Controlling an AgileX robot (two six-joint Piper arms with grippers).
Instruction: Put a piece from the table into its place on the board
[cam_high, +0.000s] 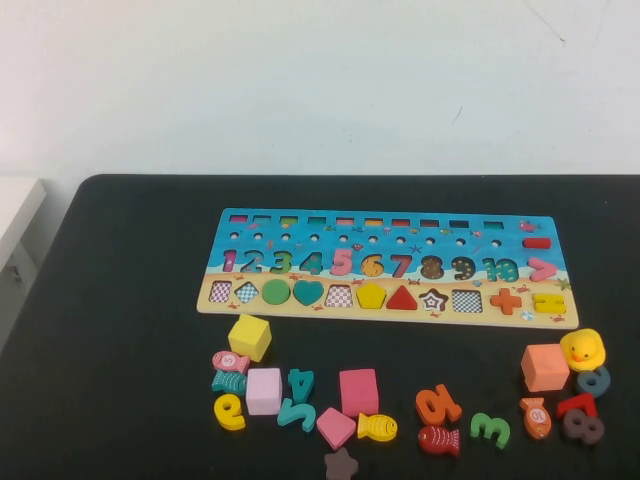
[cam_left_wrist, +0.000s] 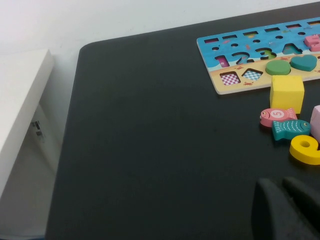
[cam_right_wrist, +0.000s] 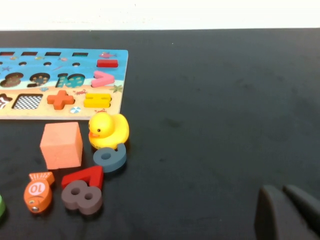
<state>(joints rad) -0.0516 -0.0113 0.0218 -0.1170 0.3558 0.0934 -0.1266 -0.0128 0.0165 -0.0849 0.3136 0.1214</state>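
Observation:
The board (cam_high: 388, 225) lies across the middle of the black table (cam_high: 130, 300). The yellow pentagon piece (cam_high: 371, 294) sits flat in its slot in the board's shape row, between a checkered empty slot and the red triangle. Neither arm shows in the high view. My left gripper (cam_left_wrist: 280, 185) is shut and empty, high over bare table, short of the yellow cube (cam_left_wrist: 286, 93); the board's left end (cam_left_wrist: 222, 47) lies beyond. My right gripper (cam_right_wrist: 282, 191) is shut and empty over bare table, to the right of the yellow duck (cam_right_wrist: 107, 131) and the board's right end (cam_right_wrist: 122, 75).
Loose pieces lie in front of the board: yellow cube (cam_high: 249, 337), pink cubes (cam_high: 358, 391), orange cube (cam_high: 545, 367), duck (cam_high: 582, 349), fish, numerals and a dark star (cam_high: 341, 465). A white ledge (cam_high: 15, 215) stands left of the table.

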